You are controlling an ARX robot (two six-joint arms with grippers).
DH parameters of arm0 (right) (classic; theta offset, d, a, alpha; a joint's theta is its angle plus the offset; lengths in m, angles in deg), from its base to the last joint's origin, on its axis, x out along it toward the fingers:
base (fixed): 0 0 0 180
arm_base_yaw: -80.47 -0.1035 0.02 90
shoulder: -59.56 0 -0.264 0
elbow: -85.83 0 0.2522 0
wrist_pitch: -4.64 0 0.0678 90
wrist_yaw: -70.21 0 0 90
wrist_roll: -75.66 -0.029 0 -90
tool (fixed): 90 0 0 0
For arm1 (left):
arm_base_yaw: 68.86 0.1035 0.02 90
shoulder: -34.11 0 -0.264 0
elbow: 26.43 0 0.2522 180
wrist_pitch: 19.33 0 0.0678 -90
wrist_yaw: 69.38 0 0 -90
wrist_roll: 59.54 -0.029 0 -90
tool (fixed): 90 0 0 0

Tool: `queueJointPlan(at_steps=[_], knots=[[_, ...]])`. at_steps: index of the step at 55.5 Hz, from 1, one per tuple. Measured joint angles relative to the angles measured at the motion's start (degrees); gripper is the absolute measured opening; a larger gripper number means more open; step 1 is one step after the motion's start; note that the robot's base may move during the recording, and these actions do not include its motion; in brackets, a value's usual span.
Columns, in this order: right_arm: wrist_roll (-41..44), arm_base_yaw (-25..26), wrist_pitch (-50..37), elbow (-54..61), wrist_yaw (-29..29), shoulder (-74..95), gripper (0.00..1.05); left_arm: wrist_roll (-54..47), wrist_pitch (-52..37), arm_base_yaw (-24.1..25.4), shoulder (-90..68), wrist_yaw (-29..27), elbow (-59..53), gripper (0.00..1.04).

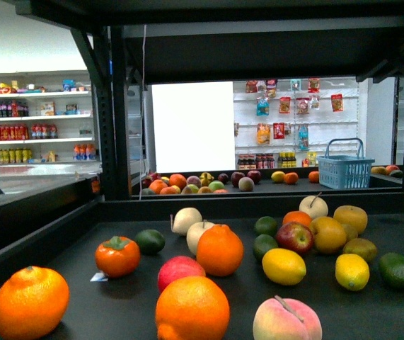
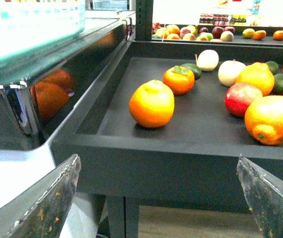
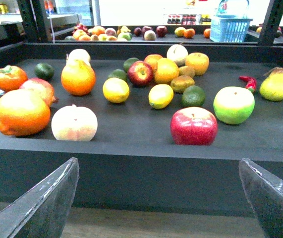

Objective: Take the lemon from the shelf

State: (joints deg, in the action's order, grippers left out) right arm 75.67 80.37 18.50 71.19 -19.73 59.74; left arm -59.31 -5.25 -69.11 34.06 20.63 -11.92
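Left gripper (image 2: 158, 198), right gripper (image 3: 158, 198) were spread, empty. Bright yellow oval lemon (image 1: 284, 266) sat beside round red apple (image 1: 295, 237) on black metal shelf (image 1: 371, 312).

Grocery shop, fruit-laden shelf (image 1: 247, 287), bottle shelves (image 1: 32, 131) behind, blue shopping basket (image 1: 345, 171)

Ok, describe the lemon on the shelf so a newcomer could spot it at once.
On the near tray of the black shelf, look at the right half. The lemon lies there, just right of another bright yellow fruit. Only the lemon has a dark green fruit just to its right.
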Motion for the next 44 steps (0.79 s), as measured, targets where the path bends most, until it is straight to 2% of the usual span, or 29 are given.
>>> queueJointPlan(at_steps=[44], knots=[[0.0, 0.0, 0.0, 0.0, 0.0, 0.0, 0.97, 0.0, 0.0, 0.0, 0.0, -0.1, 0.0, 0.97]])
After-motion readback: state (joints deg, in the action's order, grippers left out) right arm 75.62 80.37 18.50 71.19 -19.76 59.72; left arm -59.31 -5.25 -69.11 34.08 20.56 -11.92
